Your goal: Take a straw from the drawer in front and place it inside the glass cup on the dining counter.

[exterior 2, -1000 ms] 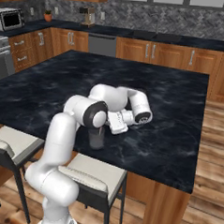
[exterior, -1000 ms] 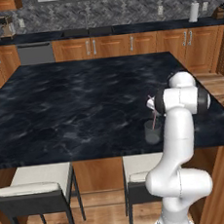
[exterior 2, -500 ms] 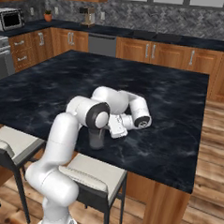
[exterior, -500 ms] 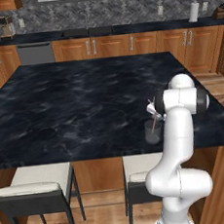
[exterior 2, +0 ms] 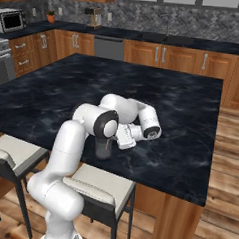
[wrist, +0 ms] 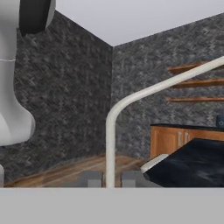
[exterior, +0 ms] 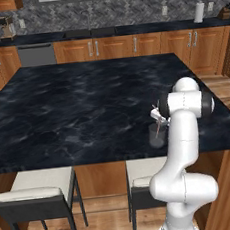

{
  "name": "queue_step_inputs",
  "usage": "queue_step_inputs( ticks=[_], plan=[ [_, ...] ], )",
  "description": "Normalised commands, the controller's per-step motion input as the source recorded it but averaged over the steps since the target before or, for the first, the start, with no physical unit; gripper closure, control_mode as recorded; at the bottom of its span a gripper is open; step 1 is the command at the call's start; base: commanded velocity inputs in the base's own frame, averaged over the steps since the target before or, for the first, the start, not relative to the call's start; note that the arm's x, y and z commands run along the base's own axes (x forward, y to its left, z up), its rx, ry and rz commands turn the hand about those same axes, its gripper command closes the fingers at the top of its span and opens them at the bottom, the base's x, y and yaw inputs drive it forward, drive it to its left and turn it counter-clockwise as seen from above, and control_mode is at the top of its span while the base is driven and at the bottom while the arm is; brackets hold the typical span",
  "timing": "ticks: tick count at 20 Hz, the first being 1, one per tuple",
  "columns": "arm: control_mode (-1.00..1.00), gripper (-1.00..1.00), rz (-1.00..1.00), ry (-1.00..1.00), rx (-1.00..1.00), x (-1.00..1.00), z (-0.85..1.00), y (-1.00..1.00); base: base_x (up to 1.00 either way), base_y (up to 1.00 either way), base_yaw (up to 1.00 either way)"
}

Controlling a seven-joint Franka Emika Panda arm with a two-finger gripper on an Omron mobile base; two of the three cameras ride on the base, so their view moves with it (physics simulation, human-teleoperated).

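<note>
Over the last second very little has shifted: in the left base view our arm holds the same folded pose above the glass cup [exterior: 156,137], and in the right base view the hand has only sunk slightly beside it. The fingers [wrist: 111,178] remain pinched narrow around the straw [exterior: 159,126], which rises between them in the hand view as a pale curved tube. From the left base view the thin reddish straw slants down toward the mouth of the cup, and its lower end seems to sit well inside it, about halfway down. We judge that we are at the placing step, with the release not yet made.

The cup stands upright near the front edge of the dining desk [exterior: 76,106], a broad black marble-look slab with pale veins on a wooden base. Two stools [exterior: 36,188] are tucked under that edge. Behind the slab runs a narrower black worktop [exterior: 103,31] backed by grey herringbone tile, over orange-brown cabinets [exterior: 144,43]. The floor is wooden planks.
</note>
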Motion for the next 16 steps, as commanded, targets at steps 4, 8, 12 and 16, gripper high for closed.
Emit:
queue_step_inputs(
  ticks=[4, 8, 12, 16],
  plan=[
    [-1.0, -1.0, 0.0, 0.0, 0.0, 0.0, 0.0, 0.0, 0.0, 0.0, 0.0],
    [-1.0, -1.0, 0.0, 0.0, 0.0, 0.0, 0.0, 0.0, 0.0, 0.0, 0.0],
    [-1.0, -1.0, -0.04, 0.0, 0.0, 0.0, 0.0, 0.0, 0.0, 0.0, 0.0],
    [-1.0, -1.0, -0.06, 0.0, -0.01, 0.0, 0.0, 0.04, 0.0, 0.0, 0.0]
  ],
)
